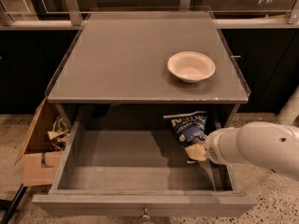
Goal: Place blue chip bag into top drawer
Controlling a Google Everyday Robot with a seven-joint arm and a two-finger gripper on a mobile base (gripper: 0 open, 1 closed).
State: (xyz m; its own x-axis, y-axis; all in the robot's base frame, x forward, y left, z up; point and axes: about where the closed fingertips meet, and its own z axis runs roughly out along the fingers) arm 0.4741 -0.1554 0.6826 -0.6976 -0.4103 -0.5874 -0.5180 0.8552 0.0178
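The blue chip bag (189, 126), dark navy with white lettering, stands upright inside the open top drawer (140, 203) at its right side, under the cabinet top's front edge. My gripper (196, 151), on a white arm coming in from the right, is shut on the bag's lower end and holds it low in the drawer. The drawer is pulled fully out, with a grey front panel and a small metal knob (145, 213). The rest of the drawer floor is bare.
A white bowl (191, 66) sits on the grey cabinet top (126, 59) at the right. A brown cardboard box (37, 153) with greenish-yellow wrappers (58, 133) stands on the floor left of the drawer. Dark cabinets line the back.
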